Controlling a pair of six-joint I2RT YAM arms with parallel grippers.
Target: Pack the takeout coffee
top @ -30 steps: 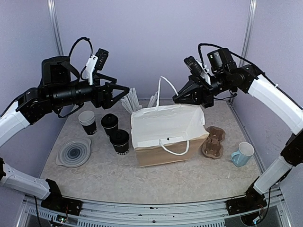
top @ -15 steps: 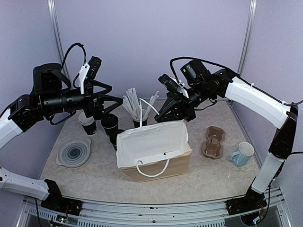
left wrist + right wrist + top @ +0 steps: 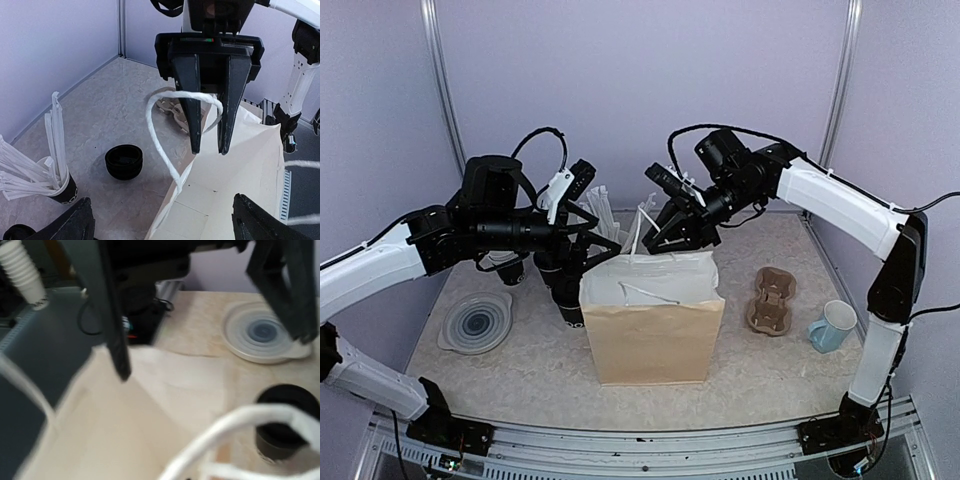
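The brown paper bag [image 3: 655,325] stands upright mid-table, its white inside [image 3: 235,190] showing. My right gripper [image 3: 658,236] hovers at the bag's rear rim. Its fingers [image 3: 227,100] stand a little apart, and the white rear handle [image 3: 159,130] hangs loose between and around them. My left gripper [image 3: 600,255] is wide open above the bag's left rear corner and holds nothing; its fingertips [image 3: 80,220] sit at the bottom corners of the left wrist view. A takeout coffee [image 3: 285,427], black with a black lid, stands left of the bag [image 3: 566,303], mostly hidden.
A grey round lid [image 3: 477,322] lies at the left. Behind the bag are a cup of wrapped straws [image 3: 55,180] and a stack of black lids [image 3: 124,161]. To its right are a brown cup carrier [image 3: 772,300] and a pale blue mug [image 3: 833,327].
The bag went from hanging tilted by its handle from my right gripper to standing upright mid-table. My right gripper's jaws parted off the handle. My left arm swung right, to the bag's rim.
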